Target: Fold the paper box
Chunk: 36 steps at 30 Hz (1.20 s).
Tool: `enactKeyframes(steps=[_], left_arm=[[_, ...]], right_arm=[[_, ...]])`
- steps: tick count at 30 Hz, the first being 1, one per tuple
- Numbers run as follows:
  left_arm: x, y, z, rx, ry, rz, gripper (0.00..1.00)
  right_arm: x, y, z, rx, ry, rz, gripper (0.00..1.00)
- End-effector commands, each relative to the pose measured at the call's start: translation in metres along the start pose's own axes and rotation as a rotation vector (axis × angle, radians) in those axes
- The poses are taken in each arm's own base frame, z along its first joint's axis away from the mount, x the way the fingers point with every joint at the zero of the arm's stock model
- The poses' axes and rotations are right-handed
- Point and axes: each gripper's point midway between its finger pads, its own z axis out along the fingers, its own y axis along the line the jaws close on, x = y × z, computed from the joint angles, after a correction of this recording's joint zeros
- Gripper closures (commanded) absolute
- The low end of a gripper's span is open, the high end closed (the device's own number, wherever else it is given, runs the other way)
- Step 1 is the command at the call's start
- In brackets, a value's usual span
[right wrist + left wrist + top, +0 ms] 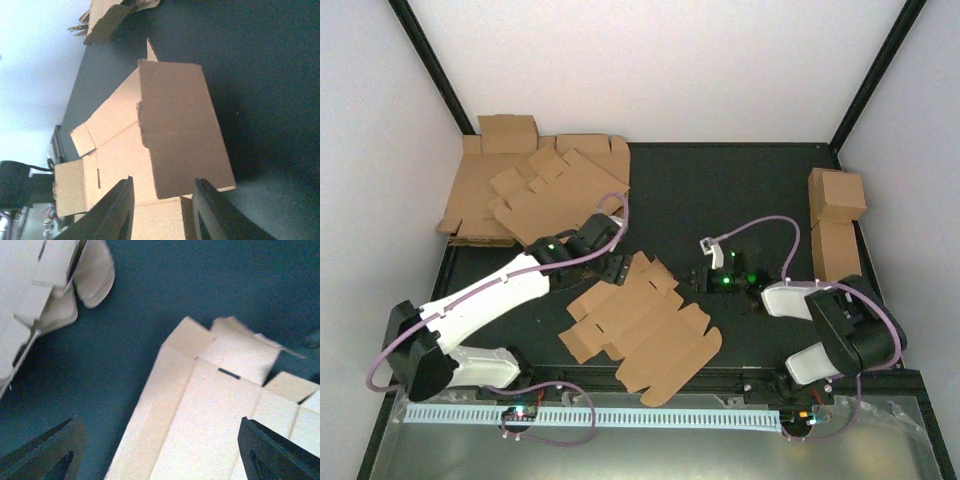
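- Your left end effector (160, 425) gapes wide over the box (640, 330); only its finger corners show.
- Right end effector (164, 182) slightly parted by a raised flap (180, 125); contact unclear.

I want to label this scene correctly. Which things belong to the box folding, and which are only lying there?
For the job: the paper box, in the middle; the left gripper and the right gripper near it.
Lying about: the stack of flat blanks, far left; the finished cartons, far right.
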Motion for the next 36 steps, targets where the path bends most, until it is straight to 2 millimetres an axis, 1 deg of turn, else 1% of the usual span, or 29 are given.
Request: enactKeyframes(steps=[1,4,5,8,10,13,15,18,22,25,28,30,32,36], left_arm=[[0.001,0.011,0.019,0.153,-0.005,-0.155,0.14],[0.016,0.028,0.038,0.162,0.072,-0.226,0.17],[0.023,0.033,0.046,0.158,0.105,-0.246,0.18],[0.032,0.041,0.063,0.165,0.128,-0.294,0.19],[0.036,0.043,0.072,0.188,0.125,-0.327,0.19],[0.044,0.052,0.085,0.151,0.143,-0.331,0.19],[0.049,0.054,0.092,0.135,0.166,-0.318,0.19],[0.057,0.055,0.103,0.129,0.198,-0.305,0.2],[0.065,0.049,0.112,0.159,0.224,-0.292,0.21],[0.066,0.038,0.114,0.227,0.238,-0.279,0.27],[0.07,0.029,0.114,0.284,0.266,-0.268,0.3],[0.076,0.025,0.116,0.303,0.289,-0.26,0.34],[0.078,0.021,0.115,0.326,0.298,-0.256,0.41],[0.077,0.011,0.108,0.396,0.29,-0.245,0.54]], right_arm=[[-0.017,-0.001,-0.004,0.084,-0.027,-0.062,0.58],[-0.026,-0.009,-0.003,0.143,-0.031,-0.03,0.52],[-0.029,-0.009,-0.003,0.147,-0.036,-0.021,0.52],[-0.036,-0.011,-0.004,0.149,-0.052,0.016,0.49],[-0.043,-0.016,-0.007,0.15,-0.071,0.042,0.49],[-0.05,-0.026,-0.011,0.168,-0.086,0.079,0.49],[-0.049,-0.03,-0.006,0.166,-0.058,0.094,0.49],[-0.043,-0.036,0.005,0.144,-0.003,0.132,0.5],[-0.034,-0.041,0.014,0.11,0.032,0.166,0.5],[-0.027,-0.042,0.02,0.073,0.063,0.191,0.51],[-0.022,-0.042,0.024,0.042,0.083,0.217,0.53],[-0.021,-0.041,0.025,0.02,0.087,0.228,0.53],[-0.02,-0.04,0.027,0.004,0.091,0.235,0.53],[-0.018,-0.038,0.027,-0.013,0.099,0.242,0.53]])
